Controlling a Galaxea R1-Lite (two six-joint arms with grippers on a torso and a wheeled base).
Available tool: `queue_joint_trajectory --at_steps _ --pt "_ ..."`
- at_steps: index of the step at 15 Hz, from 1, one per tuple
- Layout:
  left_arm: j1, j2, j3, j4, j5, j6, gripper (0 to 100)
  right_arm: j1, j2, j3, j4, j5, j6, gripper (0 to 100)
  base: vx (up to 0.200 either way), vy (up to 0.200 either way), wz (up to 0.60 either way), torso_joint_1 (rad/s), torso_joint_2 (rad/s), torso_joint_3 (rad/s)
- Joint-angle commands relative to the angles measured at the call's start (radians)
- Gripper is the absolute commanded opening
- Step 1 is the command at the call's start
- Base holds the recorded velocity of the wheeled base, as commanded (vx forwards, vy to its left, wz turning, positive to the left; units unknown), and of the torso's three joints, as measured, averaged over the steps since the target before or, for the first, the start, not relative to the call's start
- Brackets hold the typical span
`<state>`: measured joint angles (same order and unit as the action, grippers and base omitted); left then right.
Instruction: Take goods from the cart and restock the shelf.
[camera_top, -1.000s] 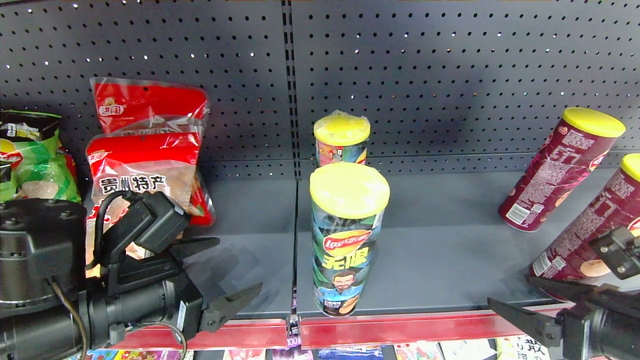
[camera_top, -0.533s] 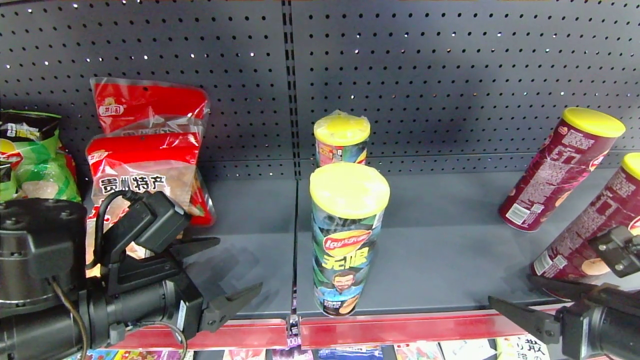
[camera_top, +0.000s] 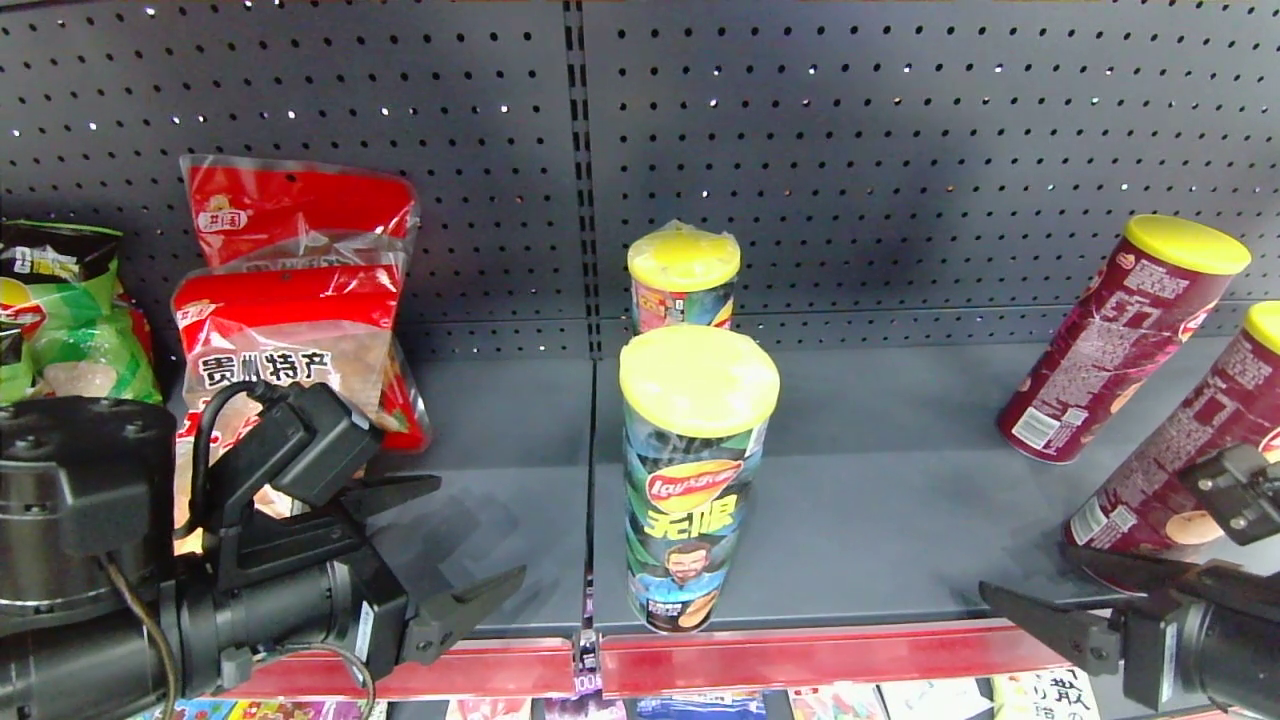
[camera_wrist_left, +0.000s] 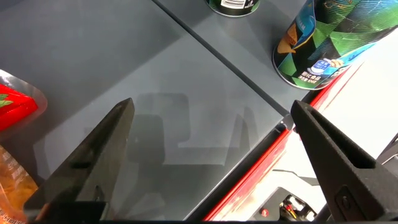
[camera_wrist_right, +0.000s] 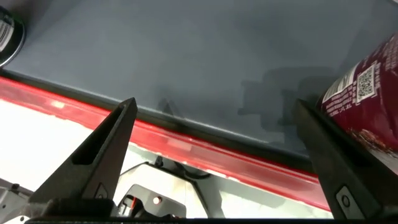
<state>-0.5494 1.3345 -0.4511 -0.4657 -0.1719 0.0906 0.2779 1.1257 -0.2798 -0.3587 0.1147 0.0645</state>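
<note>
A green chip can (camera_top: 695, 480) with a yellow lid stands upright near the shelf's front edge, and a second one (camera_top: 683, 275) stands behind it. Two maroon chip cans (camera_top: 1120, 340) (camera_top: 1170, 470) lean at the right of the shelf. My left gripper (camera_top: 478, 530) hangs open over the shelf front, left of the green can, with nothing between its fingers. In the left wrist view that gripper (camera_wrist_left: 212, 106) spans bare shelf, with the green can's base (camera_wrist_left: 323, 50) off to one side. My right gripper (camera_top: 1025, 572) is open at the front edge, beside the nearer maroon can (camera_wrist_right: 367, 93).
Red snack bags (camera_top: 290, 330) and a green bag (camera_top: 60, 320) lean against the pegboard at the left. A red price rail (camera_top: 800, 655) runs along the shelf's front edge. Bare grey shelf (camera_top: 880, 500) lies between the green cans and the maroon ones.
My right gripper has shifted slightly toward the upper right, staying open. The left arm and the cans have not moved, except the nearer maroon can, which has shifted slightly to the right.
</note>
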Motion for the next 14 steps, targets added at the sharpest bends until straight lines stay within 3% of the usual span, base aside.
queue_joint_trajectory --at_steps 1,14 --pt "0.0 0.002 0.0 -0.001 0.0 0.0 100 -0.003 0.002 -0.002 0.0 0.0 0.0 100 0.0 0.0 0.0 0.0 0.0 0.0" --pt "0.0 0.003 0.0 -0.001 0.0 0.0 100 -0.034 0.008 -0.001 0.001 0.002 -0.002 100 0.0 0.0 0.0 0.0 0.0 0.0"
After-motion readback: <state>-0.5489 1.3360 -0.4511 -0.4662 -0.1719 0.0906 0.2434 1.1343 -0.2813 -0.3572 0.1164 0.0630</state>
